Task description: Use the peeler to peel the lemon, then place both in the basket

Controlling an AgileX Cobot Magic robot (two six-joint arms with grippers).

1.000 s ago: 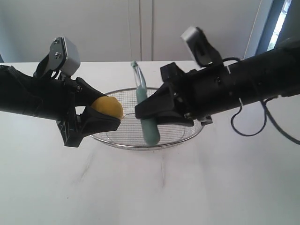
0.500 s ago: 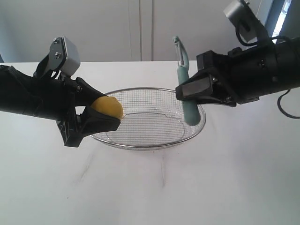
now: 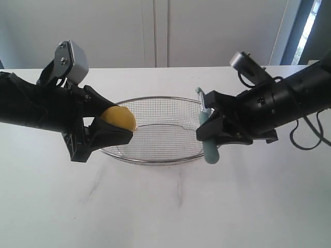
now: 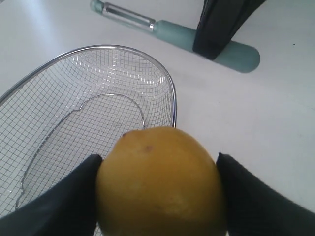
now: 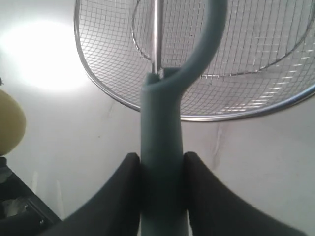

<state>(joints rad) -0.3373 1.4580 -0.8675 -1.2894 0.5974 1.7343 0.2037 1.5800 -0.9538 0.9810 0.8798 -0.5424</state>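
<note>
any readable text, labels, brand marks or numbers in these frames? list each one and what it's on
None readable in any view.
lemon: plain yellow skin, no sticker or print facing the cameras.
peeler: plain teal handle, no brand mark visible.
basket: bare wire mesh, no tag.

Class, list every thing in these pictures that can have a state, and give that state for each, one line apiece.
lemon: clamped in the left gripper, visible skin unpeeled, outside the basket.
peeler: gripped by its handle in the right gripper, apart from the lemon.
basket: upright on the table, nothing in it.
left gripper: shut on the lemon.
right gripper: shut on the peeler.
</note>
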